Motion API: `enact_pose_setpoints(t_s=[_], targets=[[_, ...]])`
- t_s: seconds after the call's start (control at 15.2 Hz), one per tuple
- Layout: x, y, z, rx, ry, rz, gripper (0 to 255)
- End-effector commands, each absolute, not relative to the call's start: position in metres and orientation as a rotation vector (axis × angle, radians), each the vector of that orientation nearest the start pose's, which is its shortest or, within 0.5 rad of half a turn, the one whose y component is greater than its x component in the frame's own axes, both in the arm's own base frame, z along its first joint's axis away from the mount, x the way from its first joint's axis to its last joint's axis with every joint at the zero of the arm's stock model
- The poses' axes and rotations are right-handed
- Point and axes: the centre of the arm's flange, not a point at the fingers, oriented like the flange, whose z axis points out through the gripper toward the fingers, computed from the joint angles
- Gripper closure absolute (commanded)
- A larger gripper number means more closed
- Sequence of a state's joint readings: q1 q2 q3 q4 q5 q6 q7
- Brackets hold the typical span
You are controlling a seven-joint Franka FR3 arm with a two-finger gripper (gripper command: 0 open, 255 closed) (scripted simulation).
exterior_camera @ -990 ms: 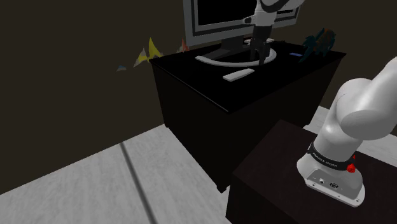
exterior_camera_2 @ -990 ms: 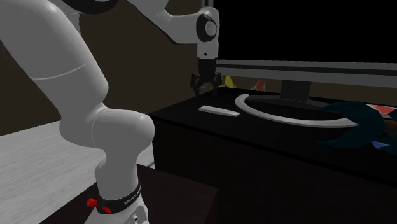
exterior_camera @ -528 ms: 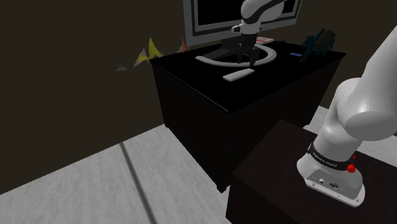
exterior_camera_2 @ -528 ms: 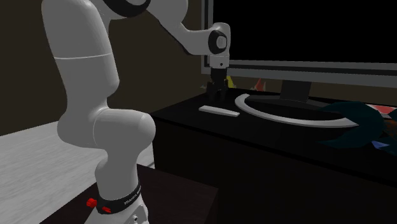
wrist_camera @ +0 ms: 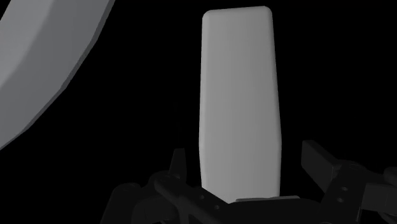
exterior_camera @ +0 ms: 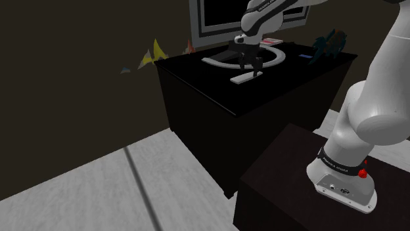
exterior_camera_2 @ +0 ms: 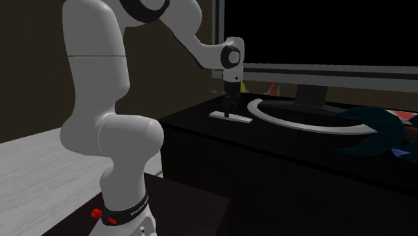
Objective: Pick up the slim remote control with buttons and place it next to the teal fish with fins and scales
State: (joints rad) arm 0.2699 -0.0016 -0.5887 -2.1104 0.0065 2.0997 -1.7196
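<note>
I see the gripper (exterior_camera: 250, 64) low over the dark cabinet (exterior_camera: 217, 105), pointing straight down at the remote control (exterior_camera: 246, 77). On the wrist view the gripper (wrist_camera: 245, 162) has its 2 black fingers (wrist_camera: 318, 159) spread apart, 1 on each long side of the remote control (wrist_camera: 238, 95), which reads as a plain light-grey slab with rounded corners; I can make out no buttons on it. There is a dark gap between the finger on one side and the slab's edge, so I read the jaws as released and gripping nothing. Whether the other finger touches the slab I cannot tell.

From the second exterior view the gripper (exterior_camera_2: 228, 110) stands upright with its tips down at the remote control (exterior_camera_2: 240, 119), which lies flat near the cabinet's front edge, just beside the monitor's curved grey base (exterior_camera_2: 295, 121). The teal fish (exterior_camera: 328, 44) sits well apart from it, at the cabinet's far end, past the curved base.
</note>
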Motion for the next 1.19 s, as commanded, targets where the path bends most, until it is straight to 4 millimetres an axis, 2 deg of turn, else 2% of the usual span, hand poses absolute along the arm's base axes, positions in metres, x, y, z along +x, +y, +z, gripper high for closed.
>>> enact_pose_setpoints(t_s=[0.0,0.53,0.59,1.12], targets=[[0.5138,-0.1705,0.4019,-2.396,-2.014,-0.001,0],[0.5138,-0.1705,0.402,-2.396,-2.014,-0.001,0],[0.5138,-0.1705,0.402,-2.396,-2.014,-0.001,255],[0.5139,-0.1705,0.402,-2.396,-2.014,-0.001,255]])
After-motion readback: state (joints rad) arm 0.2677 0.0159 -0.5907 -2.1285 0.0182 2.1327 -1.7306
